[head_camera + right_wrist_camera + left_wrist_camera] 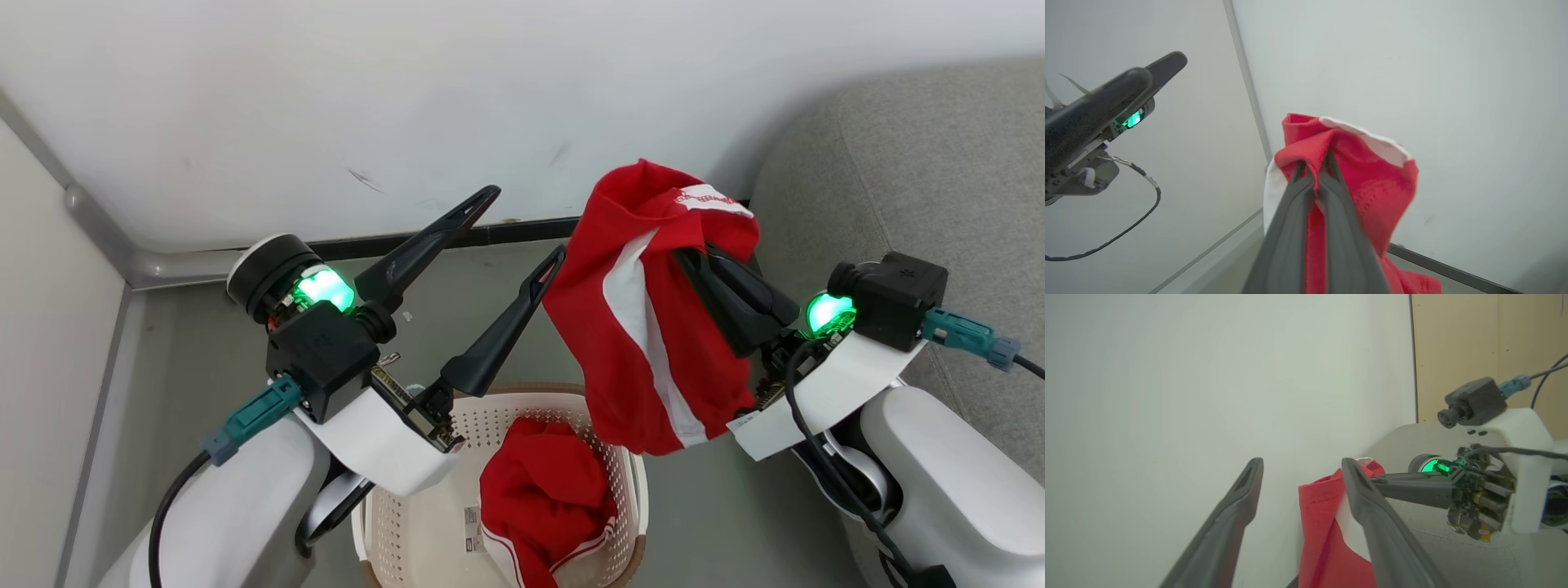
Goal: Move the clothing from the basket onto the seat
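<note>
One red garment with white stripes [645, 327] hangs in the air above the floor, draped over my right gripper [694, 257], which is shut on its cloth. The right wrist view shows the same grip: my right gripper [1314, 165] with both fingers pressed together in the red fabric [1367, 179]. My left gripper [526, 224] is open, empty, just left of the hanging garment; its fingers [1367, 498] spread apart beside the red cloth [1323, 522]. A second red garment [543, 498] lies in the cream perforated basket [424, 531] below. The grey seat [914, 163] is at the right.
A white wall [408, 106] with a dark baseboard [490, 237] stands close behind both grippers, meeting a side wall [49, 310] at the left corner. Grey floor [718, 523] lies between the basket and the seat.
</note>
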Controlling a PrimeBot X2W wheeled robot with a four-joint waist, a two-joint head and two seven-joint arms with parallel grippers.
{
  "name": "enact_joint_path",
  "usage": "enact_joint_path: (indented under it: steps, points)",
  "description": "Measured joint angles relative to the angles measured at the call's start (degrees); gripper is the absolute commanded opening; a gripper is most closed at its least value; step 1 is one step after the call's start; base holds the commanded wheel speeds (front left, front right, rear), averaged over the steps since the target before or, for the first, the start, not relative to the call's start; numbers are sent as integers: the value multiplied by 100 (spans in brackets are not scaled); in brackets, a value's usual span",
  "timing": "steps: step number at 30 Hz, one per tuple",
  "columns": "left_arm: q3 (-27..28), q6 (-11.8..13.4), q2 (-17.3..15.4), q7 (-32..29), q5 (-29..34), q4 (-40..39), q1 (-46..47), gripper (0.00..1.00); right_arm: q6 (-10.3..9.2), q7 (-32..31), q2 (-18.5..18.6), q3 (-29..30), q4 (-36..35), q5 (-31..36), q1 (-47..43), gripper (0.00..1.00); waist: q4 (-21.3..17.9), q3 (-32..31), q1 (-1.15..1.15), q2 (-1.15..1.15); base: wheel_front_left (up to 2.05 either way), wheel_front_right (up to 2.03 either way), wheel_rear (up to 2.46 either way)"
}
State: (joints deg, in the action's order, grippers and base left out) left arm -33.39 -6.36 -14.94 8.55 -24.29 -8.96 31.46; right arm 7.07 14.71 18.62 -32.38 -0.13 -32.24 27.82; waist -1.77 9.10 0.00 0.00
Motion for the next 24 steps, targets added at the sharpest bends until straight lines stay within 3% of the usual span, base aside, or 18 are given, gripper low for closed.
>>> enact_joint_path:
  steps: [24]
  points:
    - [20, 49, -99, 10, -41, -63, -204, 100, 0, 0, 43, 316, -145, 120, -85, 0, -128, 70, 0, 0, 0, 0, 0]
